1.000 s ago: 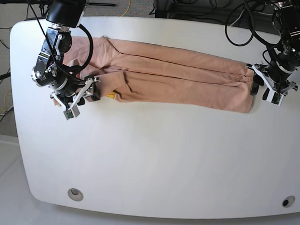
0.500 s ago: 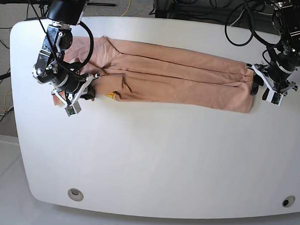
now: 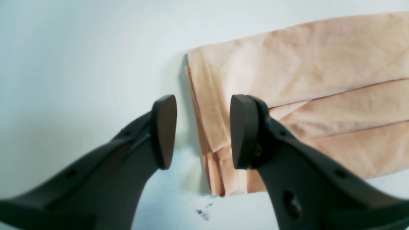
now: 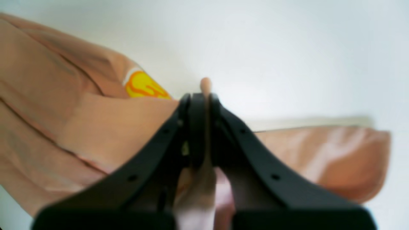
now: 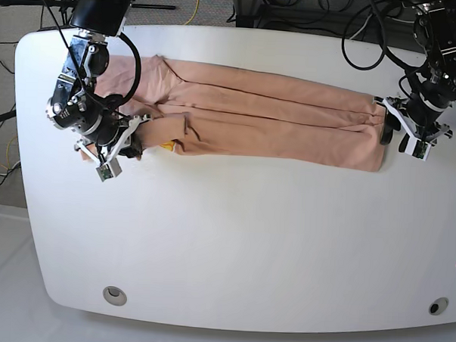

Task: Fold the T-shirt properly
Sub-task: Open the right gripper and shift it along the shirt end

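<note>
My right fingers pinch the wrinkled peach cotton T-shirt; left fingers stand apart, hovering above its folded end. A thin pinch could slip on lifting.

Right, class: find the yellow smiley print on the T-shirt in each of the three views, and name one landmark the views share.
Base: the yellow print peeks out at the shirt's lower edge, just right of the right gripper.
Right wrist: upper left of centre, beside the shut fingers.
Left wrist: not in it; only the shirt's plain folded end shows.
Shared landmark: the peach T-shirt on the white table.
</note>
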Robot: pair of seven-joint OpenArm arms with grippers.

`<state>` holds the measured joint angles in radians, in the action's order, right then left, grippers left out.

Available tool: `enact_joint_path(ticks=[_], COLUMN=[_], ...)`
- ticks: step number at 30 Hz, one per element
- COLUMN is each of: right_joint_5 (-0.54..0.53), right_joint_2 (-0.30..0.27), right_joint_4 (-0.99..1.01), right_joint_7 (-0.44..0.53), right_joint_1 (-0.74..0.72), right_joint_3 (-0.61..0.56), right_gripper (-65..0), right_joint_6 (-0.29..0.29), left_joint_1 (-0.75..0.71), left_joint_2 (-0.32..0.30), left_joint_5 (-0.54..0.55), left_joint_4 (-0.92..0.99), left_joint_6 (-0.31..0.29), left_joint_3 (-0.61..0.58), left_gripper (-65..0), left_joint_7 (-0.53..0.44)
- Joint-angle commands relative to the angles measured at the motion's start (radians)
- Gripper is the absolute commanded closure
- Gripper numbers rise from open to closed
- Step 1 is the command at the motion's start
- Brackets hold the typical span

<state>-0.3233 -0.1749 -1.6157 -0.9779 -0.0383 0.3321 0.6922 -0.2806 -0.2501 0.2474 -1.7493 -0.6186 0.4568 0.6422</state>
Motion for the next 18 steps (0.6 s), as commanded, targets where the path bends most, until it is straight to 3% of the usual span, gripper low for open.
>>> enact_joint_path(ticks=[1, 18], right_joint_5=[-0.018, -0.018], right_joint_2=[-0.010, 0.019], right_joint_4=[-0.044, -0.281], right_joint_7=[-0.016, -0.137], right_joint_1=[-0.021, 0.053], right_joint_3=[0.002, 0.002], right_gripper=[0.0, 0.0], right_joint_6=[0.006, 0.006], left_joint_1=[0.007, 0.007], left_joint_2=[-0.012, -0.012], left_joint_5=[0.011, 0.013], left_joint_4=[-0.018, -0.018], left_joint_6=[0.001, 0.001], left_joint_3=[0.004, 0.004], left_gripper=[-25.6, -25.6], left_joint_7=[-0.022, -0.022])
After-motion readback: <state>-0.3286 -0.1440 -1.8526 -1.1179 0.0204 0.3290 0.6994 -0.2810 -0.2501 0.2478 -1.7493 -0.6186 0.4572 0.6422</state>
